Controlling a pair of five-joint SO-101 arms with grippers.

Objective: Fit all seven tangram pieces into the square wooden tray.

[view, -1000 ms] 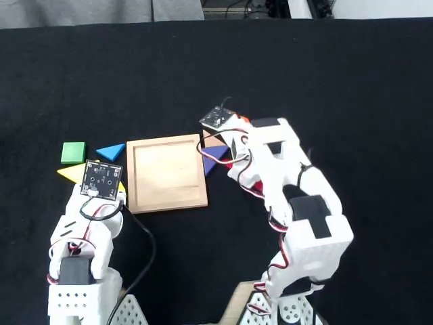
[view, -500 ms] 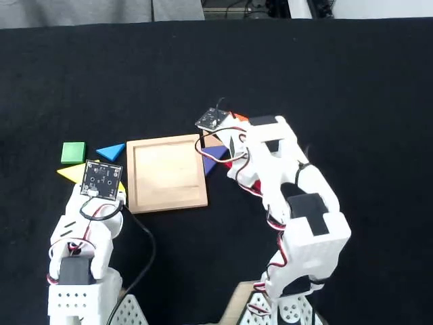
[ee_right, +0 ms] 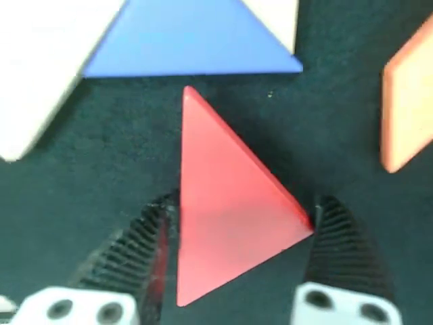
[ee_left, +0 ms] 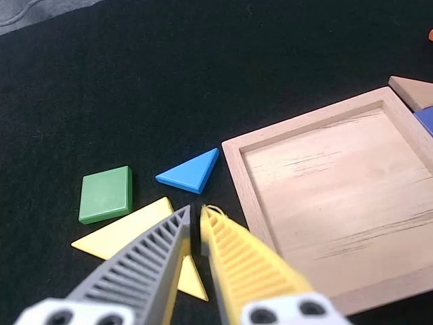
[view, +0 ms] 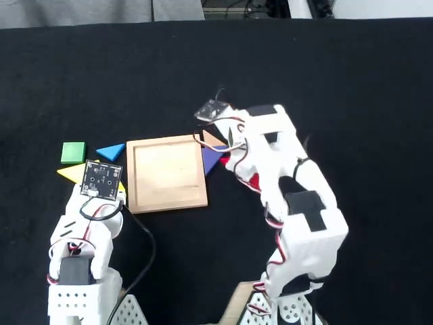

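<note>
The square wooden tray [view: 166, 172] lies mid-table with nothing in it. My right gripper [ee_right: 243, 203] is open low over a red triangle [ee_right: 223, 210], one finger close on each side, just right of the tray. A dark blue triangle [view: 211, 159], a tan piece [view: 214, 139] and an orange piece [ee_right: 406, 108] lie close by. My left gripper [ee_left: 195, 215] is shut on nothing, hovering over a yellow triangle [ee_left: 125, 230]. Beside it lie a green square [view: 73, 152] and a light blue triangle [view: 111, 150].
Black cloth covers the table [view: 352, 101]. The left arm's base [view: 78, 284] and the right arm's base [view: 298, 291] stand at the near edge. The tray's raised rim [ee_left: 233, 169] borders the pieces on both sides.
The right arm has shifted slightly toward the far side and its wrist has tipped down over the pieces right of the tray. The left arm has stayed still.
</note>
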